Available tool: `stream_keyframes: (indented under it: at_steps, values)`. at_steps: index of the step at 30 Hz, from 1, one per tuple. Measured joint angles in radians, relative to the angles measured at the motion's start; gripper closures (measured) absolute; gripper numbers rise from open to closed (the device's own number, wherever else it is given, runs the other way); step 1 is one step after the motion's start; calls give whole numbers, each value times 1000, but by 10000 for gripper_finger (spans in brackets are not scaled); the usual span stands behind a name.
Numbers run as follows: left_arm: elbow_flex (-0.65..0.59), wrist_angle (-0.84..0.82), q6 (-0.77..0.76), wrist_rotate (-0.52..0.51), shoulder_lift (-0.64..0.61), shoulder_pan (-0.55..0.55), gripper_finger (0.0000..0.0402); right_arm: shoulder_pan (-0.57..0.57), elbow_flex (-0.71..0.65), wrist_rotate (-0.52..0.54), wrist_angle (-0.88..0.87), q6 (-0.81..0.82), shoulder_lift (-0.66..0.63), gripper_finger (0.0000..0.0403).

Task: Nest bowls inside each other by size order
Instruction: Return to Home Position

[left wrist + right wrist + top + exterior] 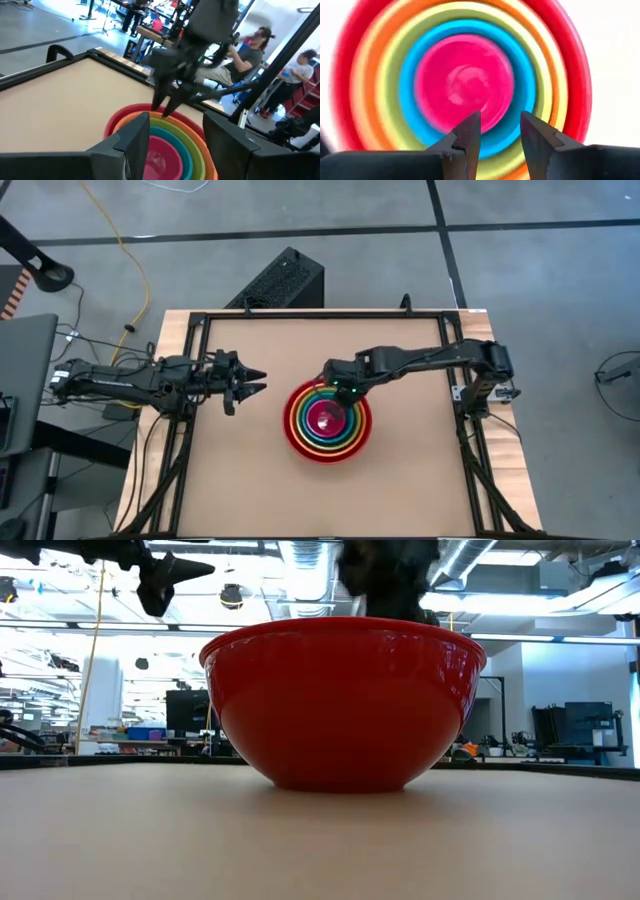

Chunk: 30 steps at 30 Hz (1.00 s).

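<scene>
Five bowls are nested in one stack (328,420) at the table's middle. The large red-magenta bowl (340,705) rests on its base on the table. Inside it sit the orange (362,75), lime green (387,95), teal blue (409,85) and small pink bowl (465,77). My right gripper (500,127) is open and empty, hovering above the far part of the stack, fingers pointing down; it also shows in the high view (337,387). My left gripper (258,380) is open and empty, raised to the left of the stack, pointing toward it.
A black frame (300,315) runs along the table's far, left and right edges. Bare tabletop (240,480) lies around the stack on its near side. People sit beyond the table's right side (245,55).
</scene>
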Motion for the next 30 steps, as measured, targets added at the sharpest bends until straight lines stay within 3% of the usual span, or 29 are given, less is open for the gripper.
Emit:
stream_keyframes:
  at_steps: [5,11,14,19,23,27,30]
  values:
    - [0,1,-25,-19,-91,0,228,58,23,-60,-40,-219,-118,262]
    - [1,-45,4,-63,-218,0,228,126,22,103,-33,-326,-315,262]
    - [1,-77,30,-61,-270,0,229,147,-53,166,63,-358,-437,262]
    - [0,-156,67,-60,-333,0,237,151,-376,171,424,-397,-701,262]
    - [-53,-121,88,-55,-373,0,251,126,-699,171,784,-376,-886,262]
    - [-184,6,59,-52,-415,0,269,100,-965,160,1122,-323,-995,262]
    - [-283,93,11,-53,-441,0,284,87,-1098,148,1254,-279,-1031,262]
